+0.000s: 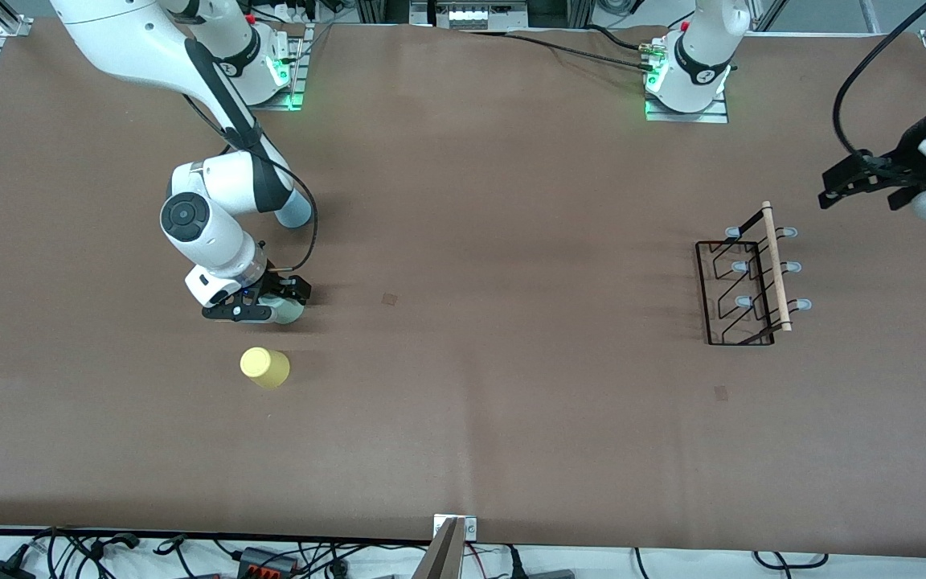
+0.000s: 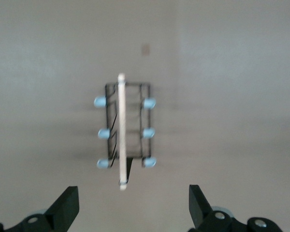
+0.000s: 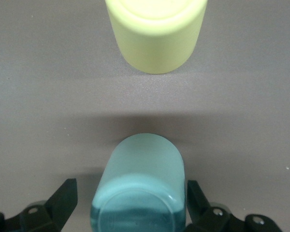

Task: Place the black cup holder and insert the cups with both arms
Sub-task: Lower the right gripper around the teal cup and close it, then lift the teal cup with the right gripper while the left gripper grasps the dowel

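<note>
Right wrist view: right gripper (image 3: 130, 203) jaws wide around unlabelled blue-green cup (image 3: 137, 188); left gripper (image 2: 134, 208) jaws wide.

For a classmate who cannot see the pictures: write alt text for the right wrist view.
A pale grey-green cup stands upside down on the brown table, between the open fingers of the right pincer, which are not closed on it. A yellow cup, also upside down, stands apart from it.
</note>
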You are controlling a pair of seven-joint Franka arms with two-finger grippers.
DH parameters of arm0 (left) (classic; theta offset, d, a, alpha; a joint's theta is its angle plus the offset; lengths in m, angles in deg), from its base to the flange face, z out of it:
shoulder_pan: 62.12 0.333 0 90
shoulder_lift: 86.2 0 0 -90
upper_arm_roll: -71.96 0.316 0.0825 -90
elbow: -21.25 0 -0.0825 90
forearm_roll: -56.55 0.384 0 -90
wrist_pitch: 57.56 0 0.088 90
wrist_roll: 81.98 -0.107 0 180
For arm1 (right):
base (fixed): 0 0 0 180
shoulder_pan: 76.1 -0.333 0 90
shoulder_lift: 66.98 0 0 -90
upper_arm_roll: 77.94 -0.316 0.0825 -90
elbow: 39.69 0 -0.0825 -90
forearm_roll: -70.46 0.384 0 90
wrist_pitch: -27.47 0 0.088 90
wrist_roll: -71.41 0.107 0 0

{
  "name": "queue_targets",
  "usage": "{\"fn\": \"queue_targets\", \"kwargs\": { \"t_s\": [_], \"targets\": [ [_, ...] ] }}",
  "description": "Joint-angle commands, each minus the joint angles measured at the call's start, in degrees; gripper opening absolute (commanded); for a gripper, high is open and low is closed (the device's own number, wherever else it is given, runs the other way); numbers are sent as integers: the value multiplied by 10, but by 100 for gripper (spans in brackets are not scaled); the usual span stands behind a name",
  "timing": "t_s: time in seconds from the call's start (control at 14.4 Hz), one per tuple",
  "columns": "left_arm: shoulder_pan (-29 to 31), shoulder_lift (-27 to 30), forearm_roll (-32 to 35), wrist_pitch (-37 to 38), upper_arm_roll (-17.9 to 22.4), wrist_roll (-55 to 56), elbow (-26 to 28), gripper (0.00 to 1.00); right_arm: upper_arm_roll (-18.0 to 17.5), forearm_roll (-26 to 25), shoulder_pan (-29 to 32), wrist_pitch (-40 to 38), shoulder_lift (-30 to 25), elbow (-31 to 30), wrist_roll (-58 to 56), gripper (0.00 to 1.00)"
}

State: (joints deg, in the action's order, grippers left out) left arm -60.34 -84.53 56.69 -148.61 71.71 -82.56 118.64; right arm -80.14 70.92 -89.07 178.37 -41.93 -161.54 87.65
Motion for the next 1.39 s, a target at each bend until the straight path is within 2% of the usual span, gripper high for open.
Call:
{"fn": "queue_targets", "kwargs": {
  "t_s": [0.0, 0.14, 0.28, 0.56, 0.7, 0.77, 0.84, 0.91, 1.04, 1.18, 1.32],
  "targets": [
    [18, -46, 17, 18, 4, -1, -8, 100, 2, 8, 0, 9, -4, -4, 6, 100],
    [17, -69, 19, 10, 1, 0, -2, 100, 3, 6, 1, 9, -5, -3, 5, 100],
    [17, -90, 20, -38, -2, -3, 21, 100, 4, 3, 1, 9, -4, -3, -2, 100],
    [18, -86, 20, -235, -3, -25, 161, 100, 4, 2, 1, 8, -4, -3, -3, 100],
    [20, -87, 20, -287, -2, -60, 194, 97, 4, 2, 1, 8, -5, -3, -3, 100],
    [30, -88, 20, -308, -2, -80, 211, 93, 4, 2, 1, 7, -6, -3, -3, 96],
    [38, -89, 20, -334, -2, -97, 232, 88, 4, 2, 1, 6, -7, -3, -3, 78],
    [39, -88, 20, -353, -2, -105, 250, 78, 4, 2, 1, 6, -7, -3, -3, 60],
    [43, -89, 20, -362, -2, -108, 261, 51, 4, 2, 0, 5, -8, -3, -4, 23],
    [42, -88, 20, -361, -3, -108, 260, 36, 4, 0, 0, 5, -11, -3, -6, 7],
    [42, -88, 20, -360, -3, -108, 260, 24, 4, -1, 0, 2, -25, -3, -16, 4]
  ]
}}
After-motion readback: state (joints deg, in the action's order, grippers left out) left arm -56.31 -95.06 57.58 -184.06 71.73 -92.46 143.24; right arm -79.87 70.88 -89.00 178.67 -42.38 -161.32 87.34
